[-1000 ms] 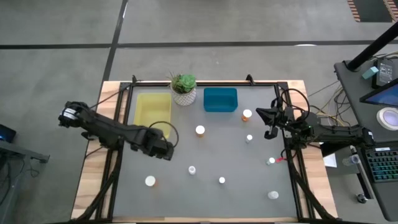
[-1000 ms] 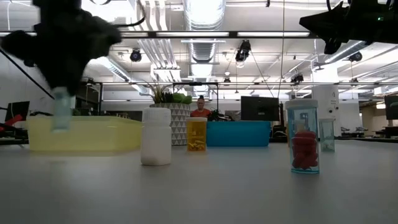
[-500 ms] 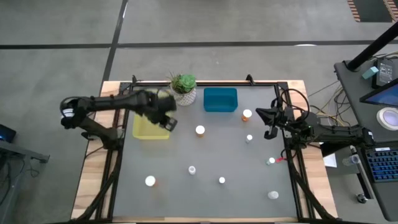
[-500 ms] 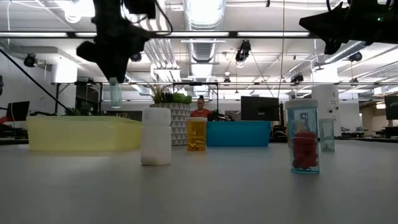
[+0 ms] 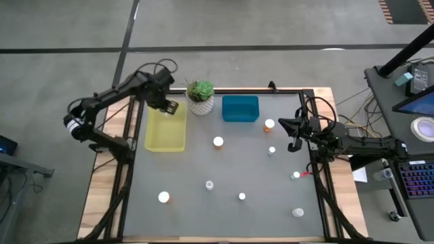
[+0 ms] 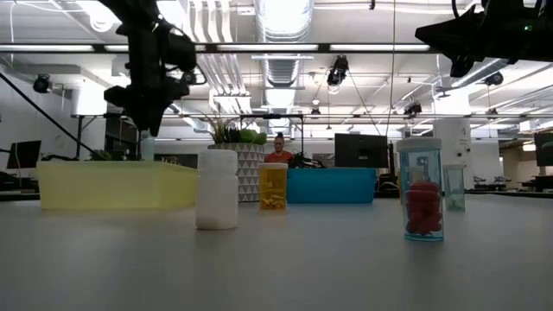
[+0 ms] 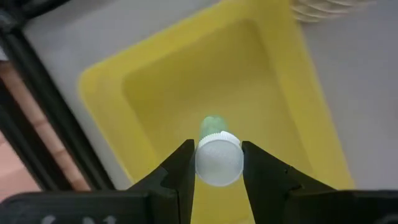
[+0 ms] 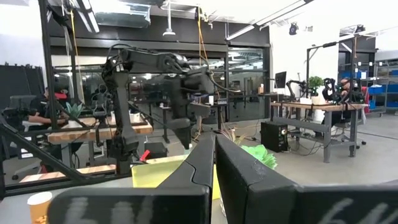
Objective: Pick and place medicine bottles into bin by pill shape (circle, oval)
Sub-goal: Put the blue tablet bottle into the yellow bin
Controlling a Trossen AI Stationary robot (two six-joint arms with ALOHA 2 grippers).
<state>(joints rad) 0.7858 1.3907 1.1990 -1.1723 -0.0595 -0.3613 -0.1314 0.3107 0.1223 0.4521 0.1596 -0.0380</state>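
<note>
**Bottle held over the yellow bin**

I read no labels or writing anywhere. My left gripper clamps a white-capped bottle above the yellow bin. I count eight more bottles standing on the table, one yellow bin, one blue bin. My right gripper waits closed and empty at the table's right edge.

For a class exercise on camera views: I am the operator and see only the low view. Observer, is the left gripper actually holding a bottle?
Observer: Yes. The left gripper is shut on a white-capped bottle.
Operator: Where is it hanging?
Observer: Directly over the yellow bin, at its far end.
Operator: Is anything in that bin?
Observer: The part the left wrist view shows is bare.
Operator: And the right gripper?
Observer: The right gripper is shut, waiting at the table's right edge.
</note>
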